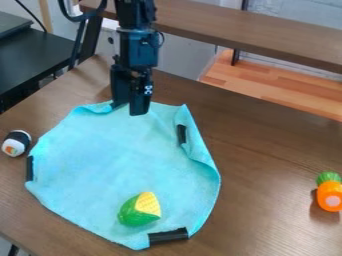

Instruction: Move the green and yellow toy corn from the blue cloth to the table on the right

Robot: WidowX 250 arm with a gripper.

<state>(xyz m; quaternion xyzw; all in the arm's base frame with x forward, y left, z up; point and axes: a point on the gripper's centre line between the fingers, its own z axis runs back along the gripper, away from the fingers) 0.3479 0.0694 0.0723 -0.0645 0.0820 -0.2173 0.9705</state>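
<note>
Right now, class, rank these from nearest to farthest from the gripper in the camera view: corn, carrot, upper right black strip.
1. Upper right black strip, on the cloth
2. Corn, lower on the cloth
3. Carrot, far right, on the table

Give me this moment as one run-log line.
gripper: at blue cloth's far edge, contact unclear | toy corn: on cloth | sushi roll, orange-green toy: on table, beside cloth
</note>
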